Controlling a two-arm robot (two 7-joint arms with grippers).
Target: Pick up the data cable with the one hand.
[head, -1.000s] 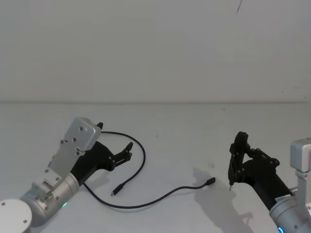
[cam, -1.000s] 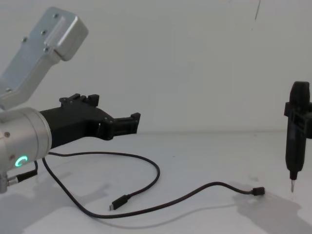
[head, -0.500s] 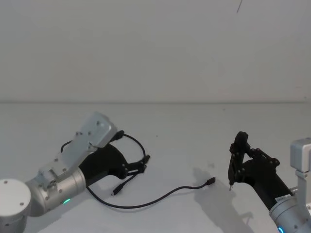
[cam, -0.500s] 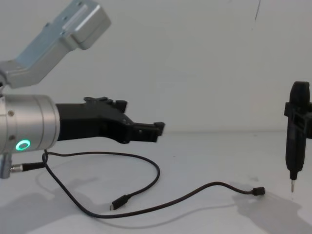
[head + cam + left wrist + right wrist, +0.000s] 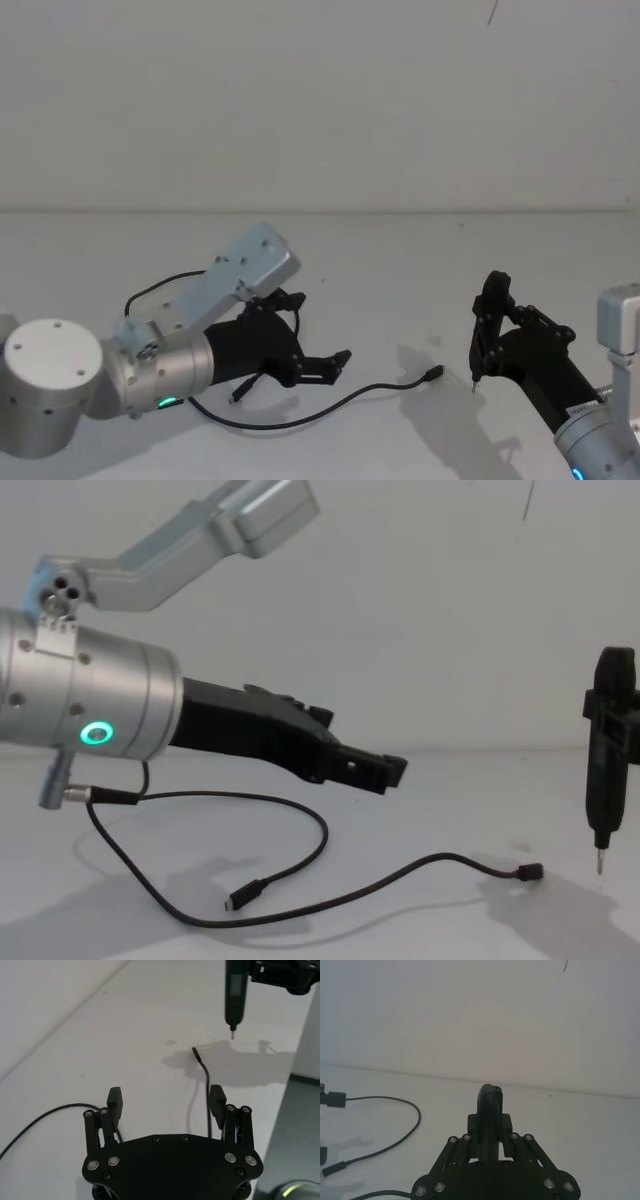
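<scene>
Now the left end effector (image 5: 335, 362) has advanced forward over the desk (image 5: 390, 285). Its fingers are spread wide and empty above the data cable (image 5: 245, 894), which lies loose there. The right end effector (image 5: 490, 1129), parked right, clamps a slim tool (image 5: 600, 780). Count: two end effectors, one cable, one tool.

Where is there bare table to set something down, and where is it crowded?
Free: the far strip of the table along the back wall, and the middle beyond the data cable, between the open left gripper and the slim tool in the right gripper. Crowded: front left, where the cable loops under the left gripper, and around its plug by the tool's tip.
</scene>
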